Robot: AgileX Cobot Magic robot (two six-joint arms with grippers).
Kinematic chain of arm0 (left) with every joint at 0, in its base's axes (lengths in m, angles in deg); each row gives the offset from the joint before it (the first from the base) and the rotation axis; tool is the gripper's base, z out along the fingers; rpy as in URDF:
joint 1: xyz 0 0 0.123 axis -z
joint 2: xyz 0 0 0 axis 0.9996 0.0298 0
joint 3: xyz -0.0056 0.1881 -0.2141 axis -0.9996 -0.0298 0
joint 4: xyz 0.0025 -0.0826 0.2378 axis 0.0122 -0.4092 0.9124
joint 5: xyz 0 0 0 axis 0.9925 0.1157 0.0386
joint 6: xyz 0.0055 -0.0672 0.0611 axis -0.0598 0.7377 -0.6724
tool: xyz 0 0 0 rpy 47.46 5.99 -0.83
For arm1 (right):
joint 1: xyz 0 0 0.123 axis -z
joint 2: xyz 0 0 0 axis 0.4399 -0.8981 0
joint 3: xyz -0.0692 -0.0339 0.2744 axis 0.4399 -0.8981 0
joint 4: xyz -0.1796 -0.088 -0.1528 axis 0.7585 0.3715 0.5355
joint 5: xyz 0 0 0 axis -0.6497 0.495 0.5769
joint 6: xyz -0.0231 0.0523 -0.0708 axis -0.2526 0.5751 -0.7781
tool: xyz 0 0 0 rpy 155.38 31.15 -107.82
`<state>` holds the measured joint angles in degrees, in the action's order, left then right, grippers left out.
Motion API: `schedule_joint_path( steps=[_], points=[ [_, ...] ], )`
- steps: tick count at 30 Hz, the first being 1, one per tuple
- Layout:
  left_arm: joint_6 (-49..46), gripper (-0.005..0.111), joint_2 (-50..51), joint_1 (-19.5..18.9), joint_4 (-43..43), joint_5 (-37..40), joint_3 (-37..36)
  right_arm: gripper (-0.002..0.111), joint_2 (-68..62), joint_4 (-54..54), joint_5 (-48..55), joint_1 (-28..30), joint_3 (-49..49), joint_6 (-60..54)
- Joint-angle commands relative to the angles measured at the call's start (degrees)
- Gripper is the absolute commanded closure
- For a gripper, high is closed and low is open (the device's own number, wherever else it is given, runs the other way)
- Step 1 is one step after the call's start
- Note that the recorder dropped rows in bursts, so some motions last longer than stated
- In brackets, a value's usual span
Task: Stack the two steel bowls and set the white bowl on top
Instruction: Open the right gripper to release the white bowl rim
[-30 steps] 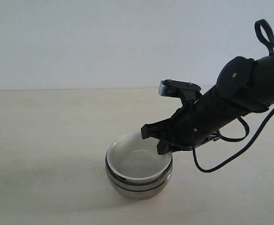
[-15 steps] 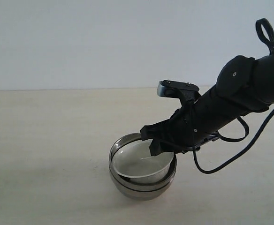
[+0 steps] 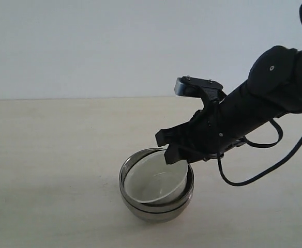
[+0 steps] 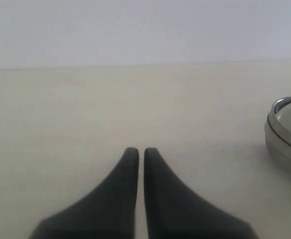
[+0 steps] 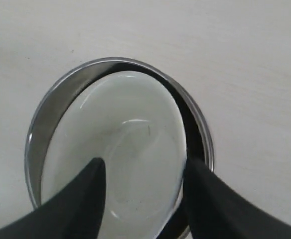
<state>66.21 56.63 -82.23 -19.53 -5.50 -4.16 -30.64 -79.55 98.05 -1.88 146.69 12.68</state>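
No legible text, label, brand mark, number or sign appears in any view. The steel bowls (image 3: pixel 153 211), the white bowl (image 3: pixel 152 183), the right gripper (image 3: pixel 165 149), the left gripper (image 4: pixel 141 151) and the table (image 3: pixel 47 155) carry no readable marking.

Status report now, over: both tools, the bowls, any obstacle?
Right tool open over white bowl. Left tool shut, empty. White bowl inside stacked steel bowls, off-centre. No obstacle seen.
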Motion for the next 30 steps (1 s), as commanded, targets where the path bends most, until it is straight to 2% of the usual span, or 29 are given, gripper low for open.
schedule_joint_path(
  steps=[1,9,12,15,18,30],
  points=[
    [0.4,0.103,-0.1,-0.1,0.0,-0.1,-0.2,0.065,2.5,2.3,1.3,0.0,0.0,-0.5],
    [0.4,0.103,-0.1,-0.1,0.0,-0.1,-0.2,0.065,3.3,12.7,5.0,0.0,0.0,7.1],
    [0.4,0.103,-0.1,-0.1,0.0,-0.1,-0.2,0.067,3.3,13.3,6.5,0.0,0.0,7.3],
    [0.4,0.103,-0.1,-0.1,0.0,-0.1,-0.2,0.083,3.3,13.3,7.1,0.0,0.0,7.3],
    [0.4,0.103,-0.1,-0.1,0.0,-0.1,-0.2,0.107,3.3,13.3,7.3,0.0,0.0,7.2],
    [0.4,0.103,-0.1,-0.1,0.0,-0.1,-0.2,0.108,0.4,12.8,7.5,0.0,0.0,7.1]
  ],
)
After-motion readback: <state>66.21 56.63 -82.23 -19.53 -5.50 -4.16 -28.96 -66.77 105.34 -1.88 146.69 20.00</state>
